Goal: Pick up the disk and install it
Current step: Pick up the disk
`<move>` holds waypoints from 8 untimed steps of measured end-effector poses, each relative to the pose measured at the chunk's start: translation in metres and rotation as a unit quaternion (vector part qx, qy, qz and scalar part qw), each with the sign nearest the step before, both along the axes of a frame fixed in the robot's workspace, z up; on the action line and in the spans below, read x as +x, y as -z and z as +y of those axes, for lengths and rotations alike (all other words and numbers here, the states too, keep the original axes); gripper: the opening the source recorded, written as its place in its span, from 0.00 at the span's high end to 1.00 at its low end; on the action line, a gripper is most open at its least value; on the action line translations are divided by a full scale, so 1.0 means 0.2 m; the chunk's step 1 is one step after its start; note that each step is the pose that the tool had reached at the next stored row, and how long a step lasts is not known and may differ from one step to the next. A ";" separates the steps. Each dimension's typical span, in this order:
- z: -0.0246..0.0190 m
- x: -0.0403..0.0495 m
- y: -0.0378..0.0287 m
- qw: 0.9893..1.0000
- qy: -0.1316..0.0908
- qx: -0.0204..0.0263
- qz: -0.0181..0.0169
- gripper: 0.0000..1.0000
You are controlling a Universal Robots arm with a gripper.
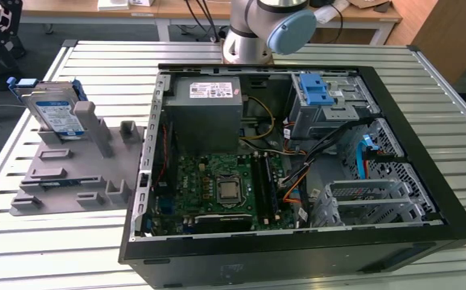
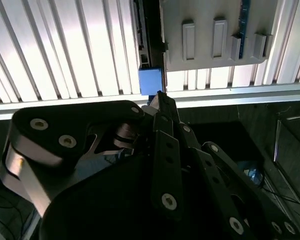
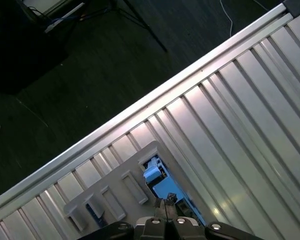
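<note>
while upright in its grey rack (image 1: pixel 64 175), the disk (image 1: pixel 56 112) beneath the closed-up, empty pincer (image 3: pixel 165 204), well apart

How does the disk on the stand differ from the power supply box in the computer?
The disk stands on edge in the grey stand; the power supply sits inside the case. The disk is smaller and blue-framed; the power supply is plain grey. Both carry labels.

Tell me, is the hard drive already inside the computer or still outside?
Outside. The disk stands on edge in the grey holder on the table, at the exterior view's left of the open computer case.
</note>
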State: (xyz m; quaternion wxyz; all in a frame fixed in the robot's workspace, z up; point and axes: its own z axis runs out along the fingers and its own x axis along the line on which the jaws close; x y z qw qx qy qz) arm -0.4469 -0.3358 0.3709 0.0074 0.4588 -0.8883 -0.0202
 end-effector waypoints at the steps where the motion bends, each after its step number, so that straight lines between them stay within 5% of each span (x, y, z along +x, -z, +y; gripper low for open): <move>1: 0.000 0.000 0.000 1.000 -0.004 0.000 0.000 0.89; 8: 0.000 0.000 0.000 1.000 -0.028 0.000 0.000 0.89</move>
